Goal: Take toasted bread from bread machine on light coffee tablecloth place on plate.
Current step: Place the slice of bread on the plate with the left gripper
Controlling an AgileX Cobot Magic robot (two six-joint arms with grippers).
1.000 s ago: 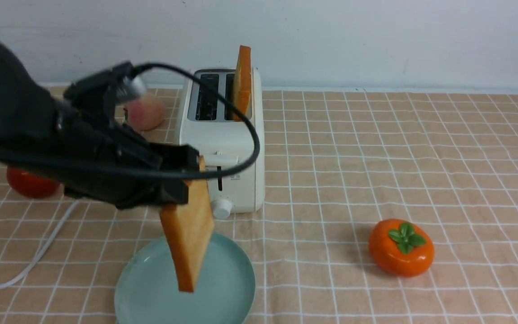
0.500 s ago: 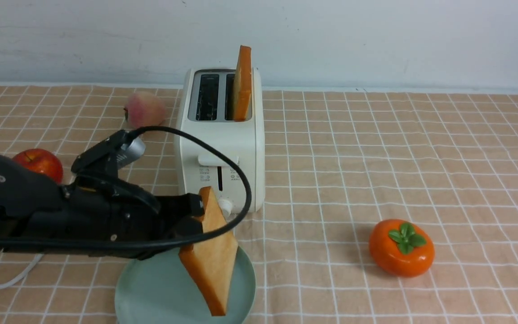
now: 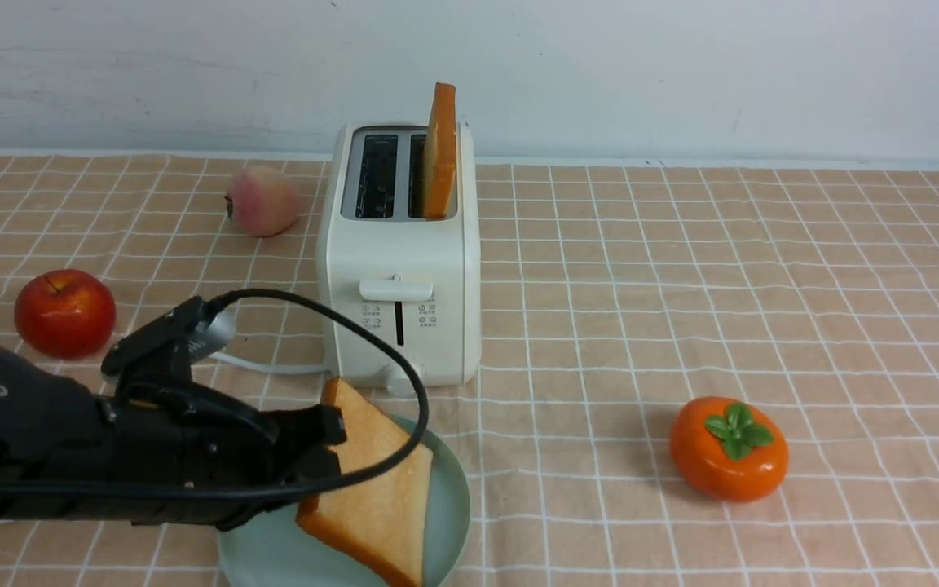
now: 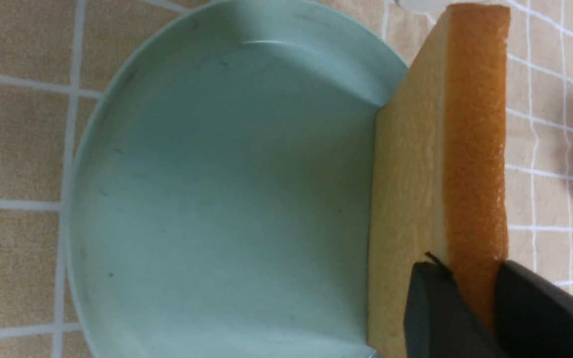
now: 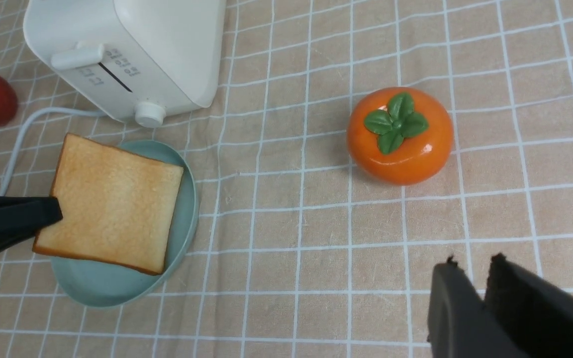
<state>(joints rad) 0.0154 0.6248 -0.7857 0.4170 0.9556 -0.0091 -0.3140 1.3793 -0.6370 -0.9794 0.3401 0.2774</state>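
1. Pinching one crust edge, the left gripper (image 3: 329, 447) has its fingers clamped on a toast slice (image 3: 380, 489). The slice hangs tilted low over the mint-green plate (image 3: 451, 497), by the table's near edge, left of centre. Whether it touches the plate I cannot tell.
2. The second toast slice (image 3: 440, 151) stands upright in the right slot of the toaster (image 3: 400, 269), toward the far edge on the checked tablecloth (image 3: 681, 285).
3. The right gripper (image 5: 473, 266) hovers over the cloth, fingers drawn almost together on nothing.
4. Toast looks light, stiff and dry, yet crumbly. Take the exposed top crust across its thickness, firmly but gently, and lift straight up.
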